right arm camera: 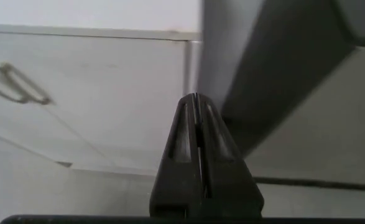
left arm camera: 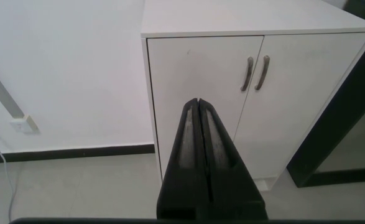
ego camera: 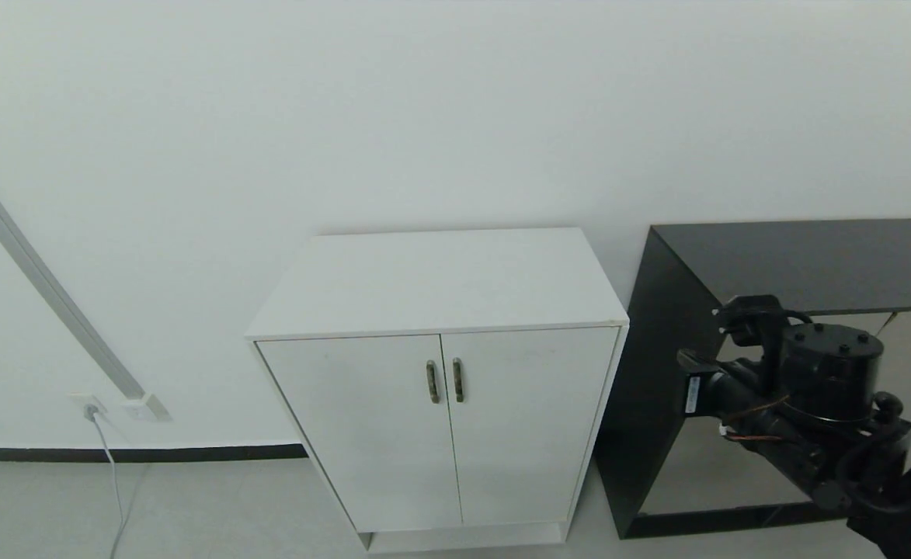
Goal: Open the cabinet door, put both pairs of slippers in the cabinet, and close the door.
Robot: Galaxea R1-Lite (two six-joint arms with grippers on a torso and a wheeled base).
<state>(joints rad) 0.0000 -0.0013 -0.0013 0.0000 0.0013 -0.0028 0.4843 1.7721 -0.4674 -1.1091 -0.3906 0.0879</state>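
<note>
A white cabinet [ego camera: 439, 279] stands against the wall, both doors closed. Its two dark handles [ego camera: 445, 380] sit side by side at the middle seam. In the left wrist view my left gripper [left arm camera: 198, 102] is shut with nothing in it, held in front of the left door [left arm camera: 198, 68] and some way off from the handles [left arm camera: 255, 73]. My right gripper [right arm camera: 196, 99] is also shut and empty, facing the cabinet's right door [right arm camera: 107, 93] near its right edge. The right arm [ego camera: 804, 388] hangs in front of the black cabinet.
A black cabinet [ego camera: 797, 256] stands close beside the white cabinet's right side. On the wall to the left are a slanted cable duct [ego camera: 36, 272] and a socket [ego camera: 88, 405] with a grey cable running down to the floor. Light floor [ego camera: 191, 512] lies before the cabinet.
</note>
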